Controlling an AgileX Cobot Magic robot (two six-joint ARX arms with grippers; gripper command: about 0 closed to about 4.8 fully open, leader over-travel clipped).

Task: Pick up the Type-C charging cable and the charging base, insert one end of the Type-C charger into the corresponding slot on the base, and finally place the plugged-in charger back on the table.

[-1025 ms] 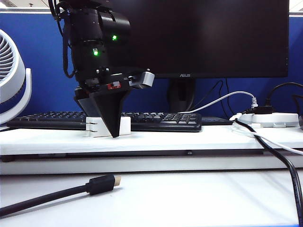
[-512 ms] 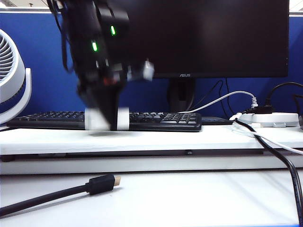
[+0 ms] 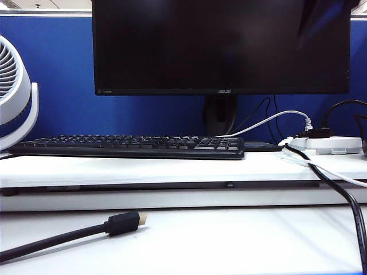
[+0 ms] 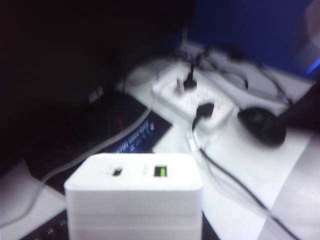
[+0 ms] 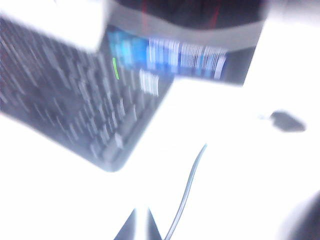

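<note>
The left hand grips the charging base [image 4: 134, 197] above a keyboard [image 3: 129, 146]; a power strip [image 4: 195, 100] lies at two o'clock. The right hand [image 5: 140, 225] looks closed over the counter [image 5: 240, 150].

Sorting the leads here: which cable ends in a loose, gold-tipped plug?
The thick black cable on the lower table; the white cable and other black cable run to the power strip.
</note>
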